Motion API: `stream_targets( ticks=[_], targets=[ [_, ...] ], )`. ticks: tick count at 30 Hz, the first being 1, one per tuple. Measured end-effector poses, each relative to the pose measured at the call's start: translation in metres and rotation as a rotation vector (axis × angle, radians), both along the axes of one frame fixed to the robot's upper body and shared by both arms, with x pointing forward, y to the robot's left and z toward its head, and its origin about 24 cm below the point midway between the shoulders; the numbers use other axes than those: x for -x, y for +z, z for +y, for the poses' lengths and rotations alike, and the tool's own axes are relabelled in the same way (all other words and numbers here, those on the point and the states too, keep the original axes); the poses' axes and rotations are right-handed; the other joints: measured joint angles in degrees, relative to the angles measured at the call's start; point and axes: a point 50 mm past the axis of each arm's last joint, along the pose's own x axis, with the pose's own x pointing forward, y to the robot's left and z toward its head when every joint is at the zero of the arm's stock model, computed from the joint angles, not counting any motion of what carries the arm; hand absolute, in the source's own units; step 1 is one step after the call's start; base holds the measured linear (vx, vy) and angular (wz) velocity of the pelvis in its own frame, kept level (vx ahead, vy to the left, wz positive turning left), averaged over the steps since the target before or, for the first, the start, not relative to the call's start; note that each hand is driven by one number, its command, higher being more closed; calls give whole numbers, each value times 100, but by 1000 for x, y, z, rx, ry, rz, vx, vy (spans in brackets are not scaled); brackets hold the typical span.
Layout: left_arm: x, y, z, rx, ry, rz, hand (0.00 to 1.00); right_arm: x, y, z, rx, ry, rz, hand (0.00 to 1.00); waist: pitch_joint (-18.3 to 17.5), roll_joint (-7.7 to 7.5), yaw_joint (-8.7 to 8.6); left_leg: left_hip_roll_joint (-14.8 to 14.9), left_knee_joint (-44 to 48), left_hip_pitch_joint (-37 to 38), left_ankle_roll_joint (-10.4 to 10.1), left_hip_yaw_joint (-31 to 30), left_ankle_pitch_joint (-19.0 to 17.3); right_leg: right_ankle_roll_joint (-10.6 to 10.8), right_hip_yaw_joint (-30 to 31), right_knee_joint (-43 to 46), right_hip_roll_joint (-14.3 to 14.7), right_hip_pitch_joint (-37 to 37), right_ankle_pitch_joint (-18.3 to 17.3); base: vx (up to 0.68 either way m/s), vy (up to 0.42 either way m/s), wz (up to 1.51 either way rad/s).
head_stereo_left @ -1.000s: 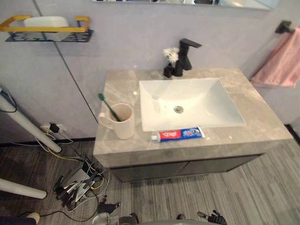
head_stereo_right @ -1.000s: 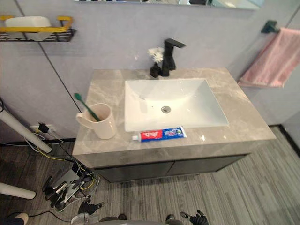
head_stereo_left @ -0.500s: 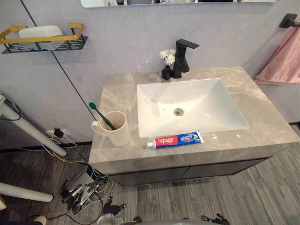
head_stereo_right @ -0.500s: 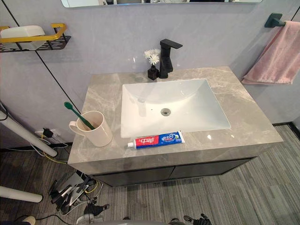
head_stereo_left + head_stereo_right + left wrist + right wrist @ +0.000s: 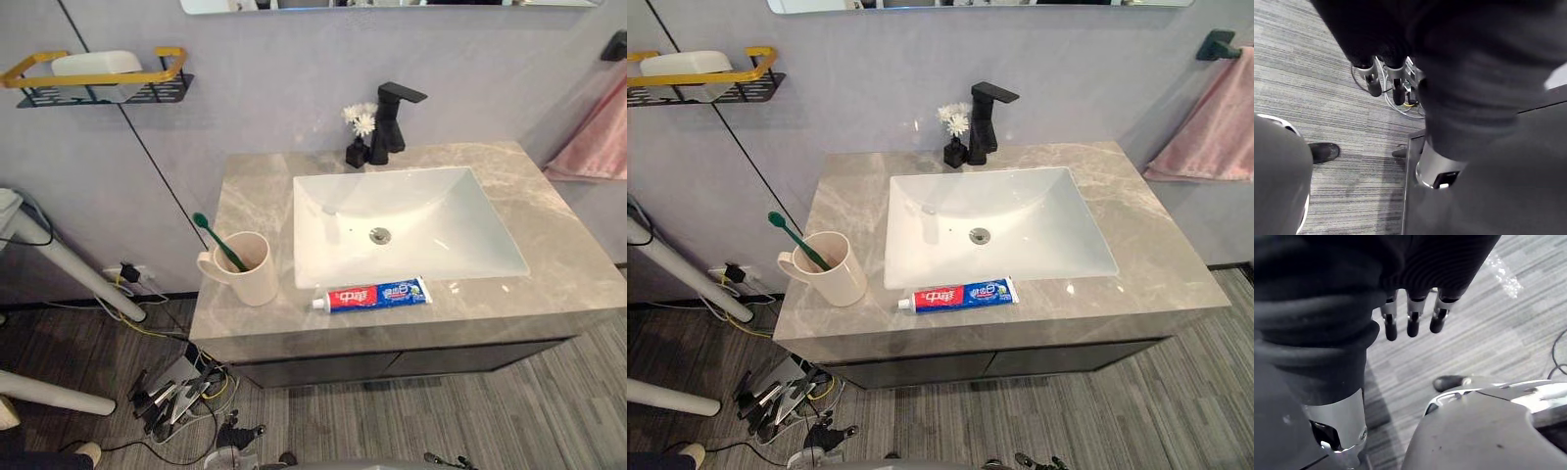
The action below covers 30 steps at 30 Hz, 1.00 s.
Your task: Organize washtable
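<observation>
On the grey countertop [image 5: 554,250], a toothpaste tube [image 5: 377,295] lies flat between the white sink [image 5: 431,220] and the front edge, a cup [image 5: 252,279] holding a toothbrush [image 5: 216,238] to its left. The left robot hand [image 5: 1373,81] and right robot hand [image 5: 1412,320] hang over the floor [image 5: 1312,58], fingers straight, empty. A clumsy reach could push the tube off the edge.

The left hand [image 5: 1373,81] and the right hand [image 5: 1412,318] each wear a dark ribbed cover over back and wrist, with slim silver fingers ending in rounded dark tips.
</observation>
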Motion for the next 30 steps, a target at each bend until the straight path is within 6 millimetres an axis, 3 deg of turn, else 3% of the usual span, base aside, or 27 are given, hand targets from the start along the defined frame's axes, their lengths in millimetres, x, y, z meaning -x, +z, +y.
stream_targets(
  ticks=[5,7,9,11,13,14,16,17,18,20,21,23,24,26,28,29,30],
  targets=[
    [1,0,3,7,16,-3,0,-2,0,-1,-1,-15,-7,0,36,-22,10,-5,2,13,-3,0,-2,41,-26,-21,-56,66,29,0,0,0],
    [6,-1,9,15,86,6,0,-2,0,-2,-2,-22,-10,0,40,-16,16,-14,8,-1,-3,-6,-2,44,-47,-25,-70,65,30,-22,-10,2],
    [29,-3,30,24,306,45,0,-3,0,-2,-10,-46,-16,0,77,45,38,-17,20,-34,-2,-32,-2,45,-100,-36,-79,60,31,-33,-23,8],
    [77,-1,63,-9,635,106,0,-4,1,-5,-17,-67,-26,0,87,89,152,-22,37,-107,0,-145,0,48,-208,-56,-79,64,27,-18,-42,28],
    [131,20,120,-125,1082,77,0,0,0,-8,-23,-83,-9,0,95,99,335,-32,99,-247,-3,-306,-2,56,-445,-135,-65,83,18,-17,-51,50],
    [137,26,132,-152,1154,50,0,-2,0,-9,-26,-80,-10,0,95,98,338,-35,102,-271,-4,-356,-1,57,-504,-152,-60,106,15,-5,-49,53],
    [157,55,176,-281,1351,-50,0,-13,2,-10,-34,-61,-40,0,72,127,356,-50,133,-298,-7,-529,1,66,-682,-201,-42,207,-13,11,-47,40],
    [159,63,186,-311,1381,-84,0,-17,2,-10,-33,-55,-48,0,52,100,358,-55,149,-297,-7,-557,1,63,-712,-202,-29,235,-24,12,-44,27],
    [157,75,201,-360,1417,-143,0,-19,3,-11,-30,-53,-54,0,31,158,355,-67,170,-328,-7,-634,1,59,-797,-209,-16,262,-36,16,-38,36],
    [129,118,238,-505,1425,-369,0,-19,3,-14,-23,-52,-53,0,-61,207,490,-108,197,-379,-6,-792,1,45,-959,-214,-15,311,-74,15,-27,37],
    [123,132,245,-555,1421,-425,0,-19,3,-13,-23,-51,-54,0,-71,242,511,-109,197,-389,-6,-807,1,42,-972,-214,-12,311,-81,16,-8,19],
    [95,201,264,-811,1369,-653,0,-20,3,-10,-29,-40,-53,0,-181,193,589,-122,209,-431,-4,-919,3,34,-1102,-214,0,363,-105,29,-17,23],
    [84,221,264,-883,1339,-717,0,-20,3,-9,-31,-36,-53,0,-210,138,609,-122,215,-429,-4,-954,3,30,-1127,-209,4,380,-108,21,-26,28],
    [41,283,242,-1094,1189,-973,0,-21,3,-10,-24,-34,-59,0,-199,178,627,-135,340,-520,-2,-1134,1,27,-1286,-149,-59,439,-107,3,-3,39],
    [18,309,216,-1178,1093,-1104,0,-25,4,-11,-19,-30,-74,0,-182,228,634,-157,355,-518,-1,-1175,1,27,-1307,-104,-104,446,-107,4,51,23],
    [-6,333,184,-1221,961,-1253,0,-28,4,-7,-26,-23,-81,0,-182,235,632,-182,404,-518,0,-1200,1,27,-1336,-93,-135,477,-107,-17,35,7],
    [-10,337,179,-1228,934,-1272,0,-28,4,-6,-27,-19,-81,0,-182,235,629,-184,407,-518,0,-1209,1,27,-1345,-91,-137,477,-107,-33,19,6]
  ],
)
